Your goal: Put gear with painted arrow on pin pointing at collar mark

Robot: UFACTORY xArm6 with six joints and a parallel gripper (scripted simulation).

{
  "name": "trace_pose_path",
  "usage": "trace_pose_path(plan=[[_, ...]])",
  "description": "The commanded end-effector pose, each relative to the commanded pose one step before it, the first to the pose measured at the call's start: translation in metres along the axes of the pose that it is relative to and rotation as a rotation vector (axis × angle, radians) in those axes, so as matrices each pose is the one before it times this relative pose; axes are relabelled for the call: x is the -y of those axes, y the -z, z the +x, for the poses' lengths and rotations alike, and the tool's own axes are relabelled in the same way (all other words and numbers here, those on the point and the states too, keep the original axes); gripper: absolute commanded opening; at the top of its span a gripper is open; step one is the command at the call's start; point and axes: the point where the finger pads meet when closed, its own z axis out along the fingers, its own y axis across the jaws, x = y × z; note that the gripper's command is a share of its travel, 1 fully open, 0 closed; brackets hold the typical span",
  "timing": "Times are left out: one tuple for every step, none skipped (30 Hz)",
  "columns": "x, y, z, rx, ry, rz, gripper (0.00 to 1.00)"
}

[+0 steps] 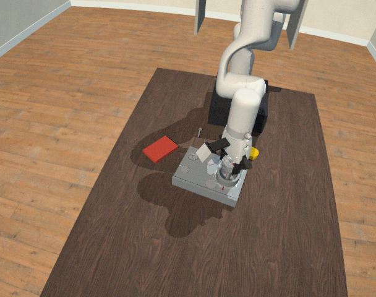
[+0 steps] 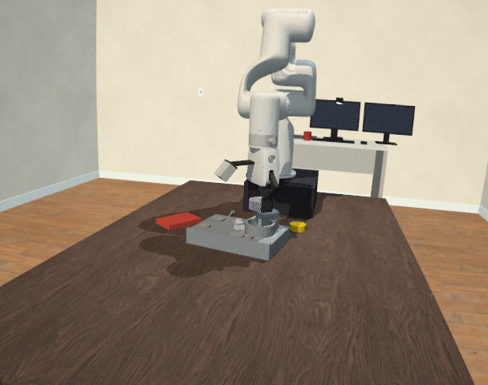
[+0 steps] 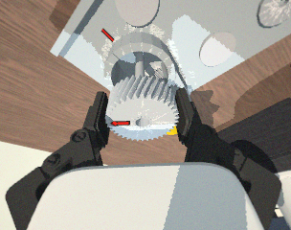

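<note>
Hand [image 3: 142,117] clenched on gear [image 3: 145,103], axis tilted above pin [image 3: 140,64], arrow [image 3: 121,123] pointing leftward

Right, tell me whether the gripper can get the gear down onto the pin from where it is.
Probably yes. The gripper holds the gear just above the collar, and the pin stands uncovered inside it; nothing sits between them.

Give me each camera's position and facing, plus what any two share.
Top: high above the table, looking down at the timing case; the arm's links show.
Exterior: at the table's far end, facing the arm and desk; whole arm shows.
Wrist: behind the gripper, looking down past both fingers at the gear above the collar.
Top and exterior share the red block and yellow disc.
</note>
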Motion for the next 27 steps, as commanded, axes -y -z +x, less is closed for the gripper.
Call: trace_pose_path(plan=[[0.00248,-0.00650,0.00105,-0.00282,-0.00001,0.00357,0.00],[0.00017,-0.00130,-0.00001,0.00000,0.00000,0.00000,0.00],[0.00014,-0.00106,-0.00001,0.00000,0.00000,0.00000,0.00],[0.00000,0.00000,0.00000,0.00000,0.00000,0.00000,0.00],[0.00000,0.00000,0.00000,0.00000,0.00000,0.00000,0.00],[0.00010,-0.00081,-0.00001,0.00000,0.00000,0.00000,0.00],[0.00007,-0.00055,-0.00001,0.00000,0.00000,0.00000,0.00],[0.00004,-0.00032,-0.00001,0.00000,0.00000,0.00000,0.00],[0.00002,-0.00013,0.00000,0.00000,0.00000,0.00000,0.00],[0.00000,-0.00002,0.00000,0.00000,0.00000,0.00000,0.00],[0.00000,0.00000,0.00000,0.00000,0.00000,0.00000,0.00],[0.00000,0.00000,0.00000,0.00000,0.00000,0.00000,0.00],[0.00000,0.00000,0.00000,0.00000,0.00000,0.00000,0.00],[0.00000,0.00000,0.00000,0.00000,0.00000,0.00000,0.00],[0.00000,0.00000,0.00000,0.00000,0.00000,0.00000,0.00],[0.00000,0.00000,0.00000,0.00000,0.00000,0.00000,0.00],[0.00000,0.00000,0.00000,0.00000,0.00000,0.00000,0.00],[0.00000,0.00000,0.00000,0.00000,0.00000,0.00000,0.00],[0.00000,0.00000,0.00000,0.00000,0.00000,0.00000,0.00],[0.00000,0.00000,0.00000,0.00000,0.00000,0.00000,0.00],[0.00000,0.00000,0.00000,0.00000,0.00000,0.00000,0.00],[0.00000,0.00000,0.00000,0.00000,0.00000,0.00000,0.00],[0.00000,0.00000,0.00000,0.00000,0.00000,0.00000,0.00],[0.00000,-0.00001,0.00000,0.00000,0.00000,0.00000,0.00],[0.00000,-0.00001,0.00000,0.00000,0.00000,0.00000,0.00],[0.00000,-0.00002,0.00000,0.00000,0.00000,0.00000,0.00],[0.00000,-0.00002,0.00000,0.00000,0.00000,0.00000,0.00]])
